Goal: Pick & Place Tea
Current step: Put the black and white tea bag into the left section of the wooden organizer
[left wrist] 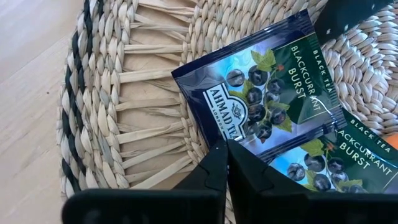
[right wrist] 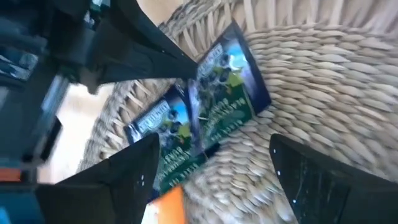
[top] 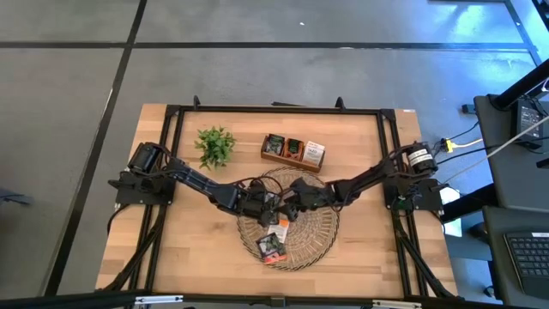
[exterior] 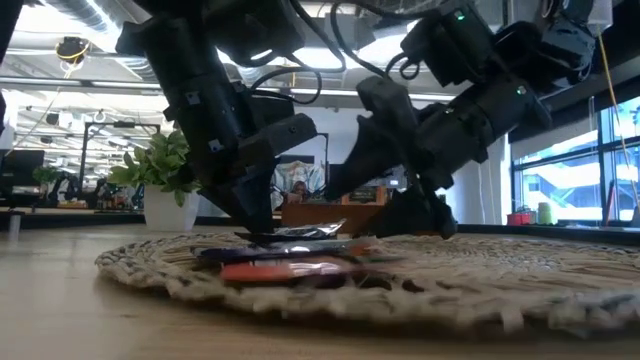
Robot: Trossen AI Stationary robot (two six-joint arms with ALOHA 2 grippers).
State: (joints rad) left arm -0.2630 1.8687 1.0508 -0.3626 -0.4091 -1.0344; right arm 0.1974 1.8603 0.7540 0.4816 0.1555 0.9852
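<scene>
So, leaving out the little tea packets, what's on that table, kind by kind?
Robot arms: 2, the left arm and the right arm
Round woven tray: 1
Wooden box with compartments: 1
Green plant: 1
Total: 5

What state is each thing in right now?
Left pincer: shut, tips at the edge of a blackcurrant tea sachet.
Right pincer: open, above the sachets.
Blackcurrant tea sachet: flat on the woven tray, overlapping a second one.
Wooden box: holds sachets.
Plant: upright.
</scene>
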